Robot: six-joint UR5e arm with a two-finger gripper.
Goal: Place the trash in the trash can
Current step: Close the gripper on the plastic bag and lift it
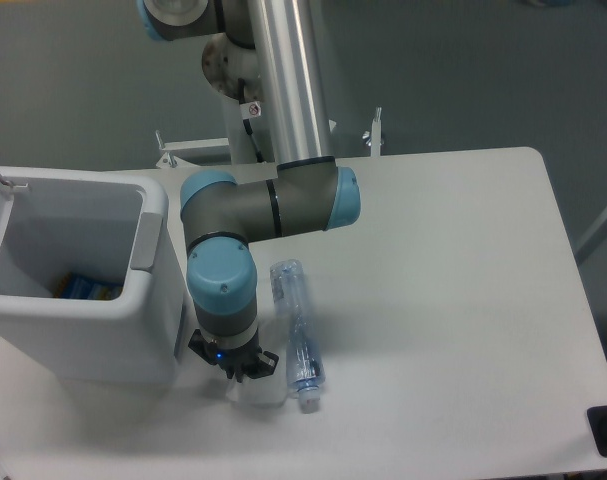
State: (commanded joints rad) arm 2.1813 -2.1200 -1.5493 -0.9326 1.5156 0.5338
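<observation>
We note the gripper (234, 366) directly over the wrapper (255, 391), jaw state unreadable, bottle (296, 333) lying lengthwise just right of it.

Clear glossy plastic bottle (296, 330), smooth white plastic trash can (78, 345), matt white table (453, 300).
</observation>
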